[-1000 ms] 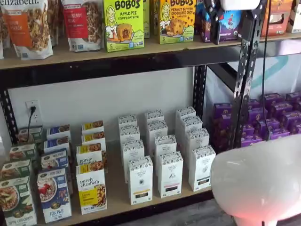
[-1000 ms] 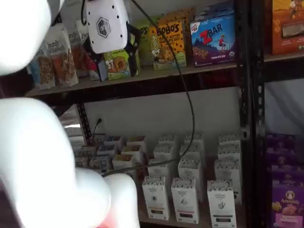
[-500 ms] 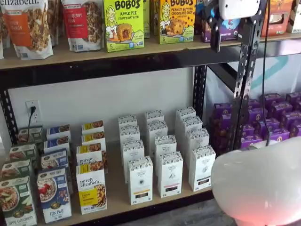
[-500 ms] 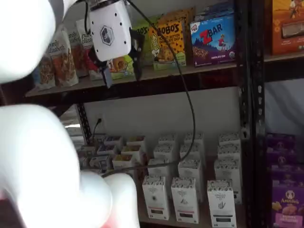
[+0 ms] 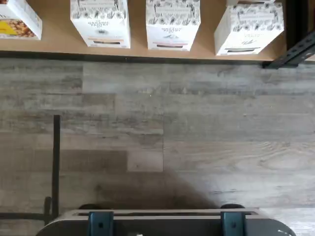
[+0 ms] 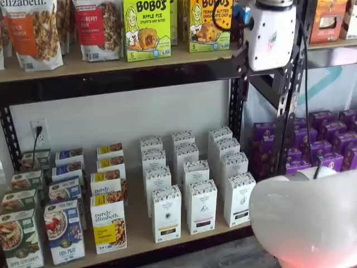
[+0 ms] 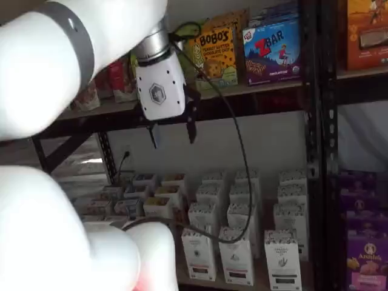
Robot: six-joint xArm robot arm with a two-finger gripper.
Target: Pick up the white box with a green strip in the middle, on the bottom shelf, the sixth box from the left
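Hand (image 7: 173, 128) hangs high with fingers apart, well above the bottom shelf (image 6: 139, 231); the white box (image 6: 239, 199) stands upright at its front edge.

The bottom shelf (image 6: 139, 229), a pale wood board on a black rail, carries rows of boxes running front to back: granola cartons (image 6: 109, 223) at the left, tall white cartons in the middle, with the white box (image 6: 239, 199) rightmost in the near row. Grey wood-plank floor (image 5: 162, 137) lies just before its edge.
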